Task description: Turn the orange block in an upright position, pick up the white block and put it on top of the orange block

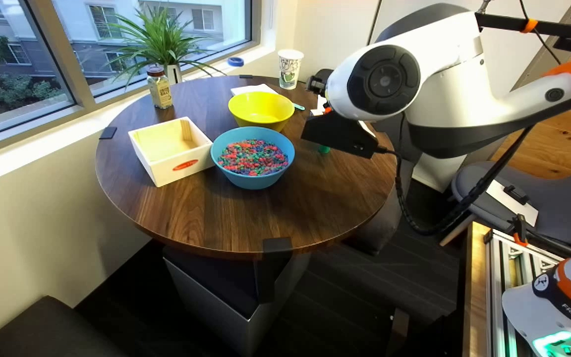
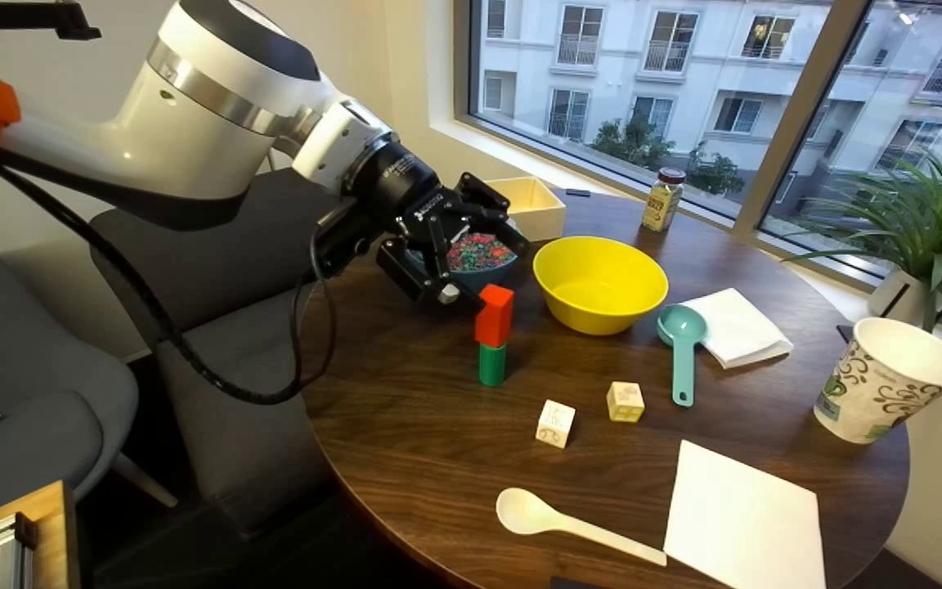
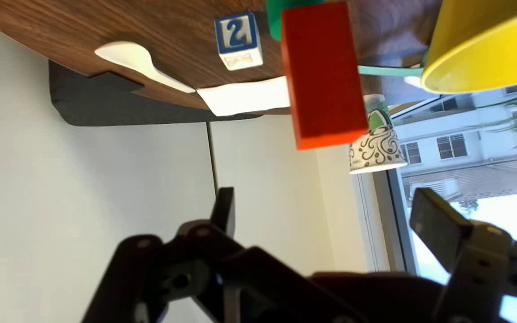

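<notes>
The orange block [image 2: 495, 316] stands upright on top of a green block [image 2: 492, 364]. In the wrist view the orange block [image 3: 323, 74] is at the upper middle, beyond the fingertips. My gripper [image 2: 500, 276] is open, with one fingertip close to the orange block's upper side; I cannot tell whether they touch. In the wrist view the gripper's fingers [image 3: 323, 197] are wide apart with nothing between them. No slim elongated white block shows in these views. Two small whitish printed cubes lie on the table, a nearer cube [image 2: 555, 423] and another cube [image 2: 625, 402].
The yellow bowl [image 2: 600, 285] stands beside the stacked blocks. A blue bowl of beads [image 1: 252, 181] and a wooden box [image 1: 181, 166] are further along. A teal scoop [image 2: 684, 360], wooden spoon [image 2: 569, 523], napkins [image 2: 745, 515] and a paper cup [image 2: 888, 376] lie around.
</notes>
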Robot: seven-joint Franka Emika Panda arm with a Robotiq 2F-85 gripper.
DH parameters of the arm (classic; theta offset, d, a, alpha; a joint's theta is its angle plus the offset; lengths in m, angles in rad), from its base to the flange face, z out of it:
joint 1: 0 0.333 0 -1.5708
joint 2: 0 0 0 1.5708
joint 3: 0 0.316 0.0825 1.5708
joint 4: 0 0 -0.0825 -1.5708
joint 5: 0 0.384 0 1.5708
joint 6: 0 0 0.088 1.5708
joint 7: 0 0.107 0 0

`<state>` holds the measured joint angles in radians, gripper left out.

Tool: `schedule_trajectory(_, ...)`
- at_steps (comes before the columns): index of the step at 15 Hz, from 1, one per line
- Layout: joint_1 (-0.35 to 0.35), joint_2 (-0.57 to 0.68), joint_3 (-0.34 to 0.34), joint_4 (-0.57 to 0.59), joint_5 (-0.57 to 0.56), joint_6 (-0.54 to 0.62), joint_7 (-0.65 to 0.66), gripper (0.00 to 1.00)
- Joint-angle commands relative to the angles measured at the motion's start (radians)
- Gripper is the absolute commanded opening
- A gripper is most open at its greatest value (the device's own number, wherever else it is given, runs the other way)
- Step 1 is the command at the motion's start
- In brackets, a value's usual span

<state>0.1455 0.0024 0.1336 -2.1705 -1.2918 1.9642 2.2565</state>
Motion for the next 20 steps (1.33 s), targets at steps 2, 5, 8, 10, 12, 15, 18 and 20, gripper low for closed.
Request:
schedule_trajectory(2,-0.045,-0.108,-0.045,-0.029,0.051,0.201,0.028,1.00)
schedule_trajectory(5,-0.055,-0.095,-0.050,-0.001,0.057,0.230,0.001,1.00)
schedule_trajectory(8,-0.071,-0.120,-0.065,-0.006,0.087,0.290,-0.003,1.00)
schedule_trajectory(10,-0.070,-0.120,-0.065,-0.008,0.090,0.290,-0.003,1.00)
schedule_trajectory(12,-0.069,-0.120,-0.065,-0.010,0.091,0.290,-0.003,1.00)
schedule_trajectory(15,-0.074,-0.119,-0.074,-0.010,0.132,0.290,-0.028,1.00)
schedule_trajectory(18,-0.089,-0.135,-0.106,-0.022,0.296,0.330,-0.138,1.00)
schedule_trajectory(20,-0.105,-0.147,-0.133,-0.032,0.443,0.360,-0.259,1.00)
